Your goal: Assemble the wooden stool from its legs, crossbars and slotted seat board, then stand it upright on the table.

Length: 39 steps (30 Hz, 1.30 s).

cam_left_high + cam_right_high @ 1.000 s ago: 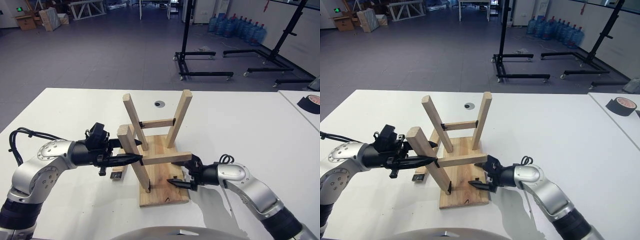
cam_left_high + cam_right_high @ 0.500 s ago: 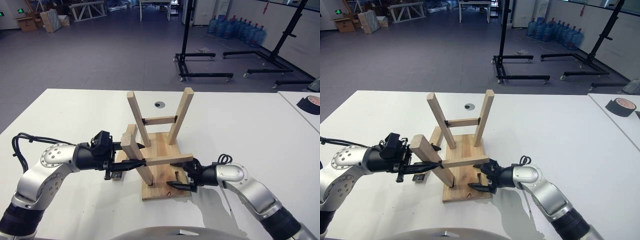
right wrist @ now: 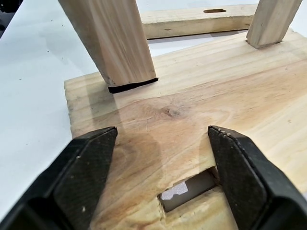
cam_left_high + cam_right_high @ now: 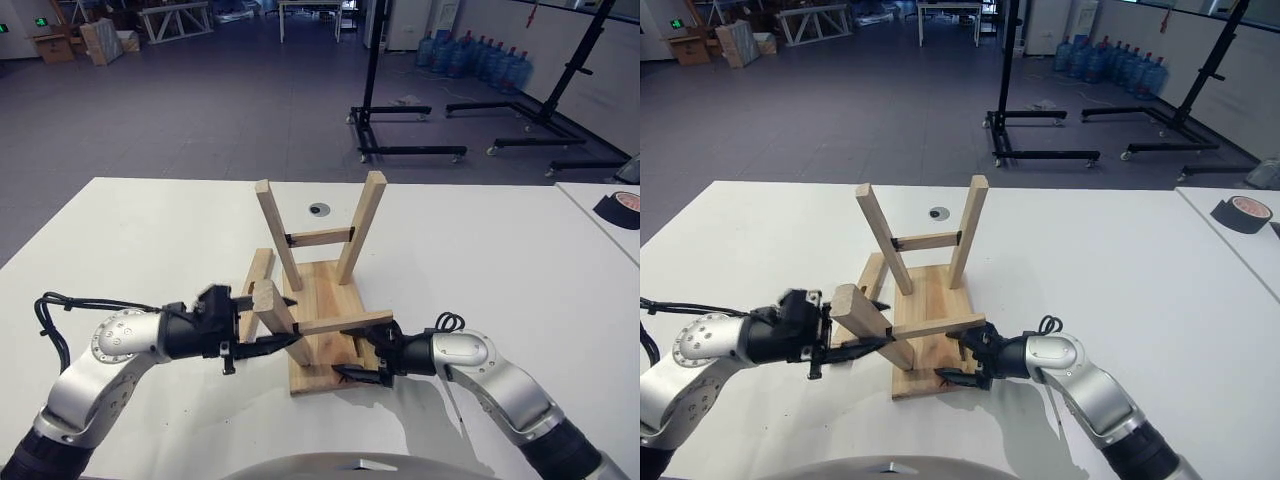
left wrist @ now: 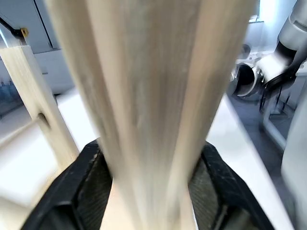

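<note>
Left wrist view: left fingers release a leg; right wrist view: right fingers spread above the seat board, toward the bench's near edge.

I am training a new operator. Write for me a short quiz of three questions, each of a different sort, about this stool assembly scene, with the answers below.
1. True or false: the seat board lies flat on the table.
2. What does the left gripper release? A) a tilted leg B) a hammer C) the far edge of the board
3. Fill in: the right gripper, over the seat board, has its fingers ____.
Key: 1 true; 2 A; 3 open.
</note>
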Tool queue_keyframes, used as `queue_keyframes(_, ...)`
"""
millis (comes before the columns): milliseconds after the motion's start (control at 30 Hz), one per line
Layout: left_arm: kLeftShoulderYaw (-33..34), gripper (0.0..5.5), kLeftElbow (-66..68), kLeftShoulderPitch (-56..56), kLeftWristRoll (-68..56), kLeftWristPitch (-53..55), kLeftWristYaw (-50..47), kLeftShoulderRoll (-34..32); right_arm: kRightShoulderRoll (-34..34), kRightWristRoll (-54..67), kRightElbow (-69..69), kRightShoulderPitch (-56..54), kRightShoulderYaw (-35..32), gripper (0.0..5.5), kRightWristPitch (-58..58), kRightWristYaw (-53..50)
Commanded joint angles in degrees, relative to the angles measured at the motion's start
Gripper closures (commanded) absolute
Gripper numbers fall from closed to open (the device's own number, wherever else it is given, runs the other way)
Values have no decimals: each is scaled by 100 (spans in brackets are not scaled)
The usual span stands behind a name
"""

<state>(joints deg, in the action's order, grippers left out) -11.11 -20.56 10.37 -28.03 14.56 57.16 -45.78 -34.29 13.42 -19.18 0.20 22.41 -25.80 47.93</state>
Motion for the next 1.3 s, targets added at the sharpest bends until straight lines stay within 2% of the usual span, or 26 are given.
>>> queue_keyframes(33,51,243,-14,-25,61,147,25,-7,-104,-257,236,54,163,201,-332,-71)
queue_keyframes(100,190,210,-113,-32,-83,201,74,41,-122,-336,308,71,228,201,-345,-100)
queue_keyframes(200,626,195,-204,33,-437,241,148,33,-113,-330,355,88,230,201,-338,-132)
queue_keyframes(433,3087,195,-415,19,-3066,820,181,78,-102,-300,415,127,174,201,-282,-177)
queue_keyframes(500,3557,195,-370,-224,-3769,990,-50,164,-88,-313,440,118,180,201,-268,-183)
queue_keyframes(567,3693,195,-548,-630,-4429,1078,-522,365,-78,-332,481,92,189,201,-246,-181)
queue_keyframes(633,3531,195,-836,-1178,-4989,1097,-1297,664,-63,-356,532,58,211,201,-217,-174)
queue_keyframes(767,2610,195,-1613,-2168,-5684,1371,-2671,1074,-56,-396,623,1,267,201,-146,-162)
queue_keyframes(900,1890,195,-1995,-2367,-6228,1735,-3076,1215,-32,-424,657,-32,328,201,-121,-167)
queue_keyframes(1033,499,195,-1801,-1643,-4174,2599,-2857,505,-33,-443,646,-46,365,201,-122,-172)
queue_keyframes(1133,371,195,-1639,-1431,-3774,2498,-2640,487,-29,-445,633,-31,365,201,-125,-181)
queue_keyframes(1300,643,195,-1567,-1656,-3723,2120,-2625,742,5,-454,642,-2,361,201,-122,-221)
